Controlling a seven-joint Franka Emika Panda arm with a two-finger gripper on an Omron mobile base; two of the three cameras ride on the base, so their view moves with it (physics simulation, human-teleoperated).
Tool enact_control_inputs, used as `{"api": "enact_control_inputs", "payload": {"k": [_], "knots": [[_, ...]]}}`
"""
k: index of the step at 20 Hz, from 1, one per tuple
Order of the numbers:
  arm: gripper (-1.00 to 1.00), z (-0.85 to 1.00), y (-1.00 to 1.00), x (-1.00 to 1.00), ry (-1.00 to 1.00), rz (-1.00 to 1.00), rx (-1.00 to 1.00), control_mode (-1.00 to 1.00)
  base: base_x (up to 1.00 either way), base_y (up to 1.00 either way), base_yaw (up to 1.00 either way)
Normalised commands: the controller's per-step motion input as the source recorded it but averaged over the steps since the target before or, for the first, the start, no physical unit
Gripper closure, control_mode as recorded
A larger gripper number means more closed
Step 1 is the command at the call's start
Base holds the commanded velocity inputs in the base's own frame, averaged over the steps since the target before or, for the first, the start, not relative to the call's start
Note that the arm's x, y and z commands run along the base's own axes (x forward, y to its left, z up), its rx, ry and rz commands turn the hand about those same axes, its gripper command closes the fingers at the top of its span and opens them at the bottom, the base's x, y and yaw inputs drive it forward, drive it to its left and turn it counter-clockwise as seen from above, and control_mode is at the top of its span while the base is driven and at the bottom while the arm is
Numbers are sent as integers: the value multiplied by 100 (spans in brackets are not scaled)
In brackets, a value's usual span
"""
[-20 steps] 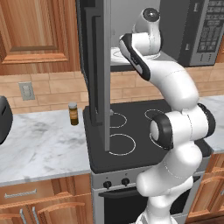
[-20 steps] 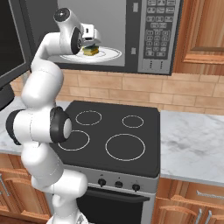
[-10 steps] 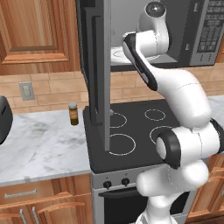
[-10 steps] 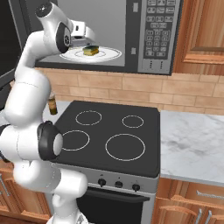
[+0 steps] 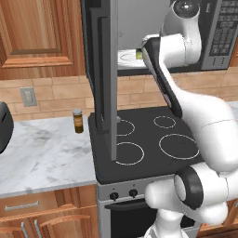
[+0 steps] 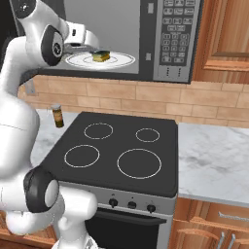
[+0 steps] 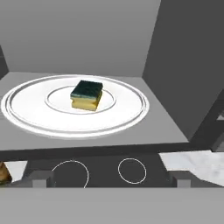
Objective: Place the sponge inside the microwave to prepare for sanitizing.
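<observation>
Kitchen: microwave above stovetop, door open.
Sponge: sat on plate, near centre.
Gripper: at sponge's 9 o'clock, jaws apart, empty.
Risk: could have clipped door frame pulling out.

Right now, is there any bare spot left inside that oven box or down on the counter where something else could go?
The sponge takes the middle of the white round plate in the microwave; the plate's outer ring is bare. On the left, marble counter lies free in front of the brown jar; on the right, beside the stovetop, is bare marble.
</observation>
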Motion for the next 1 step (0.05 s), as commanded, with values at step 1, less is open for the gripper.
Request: {"api": "enact_control_inputs", "payload": {"k": [1], "knots": [[-100,0,-10,-100,0,0,0,-100,0,0,0]]}}
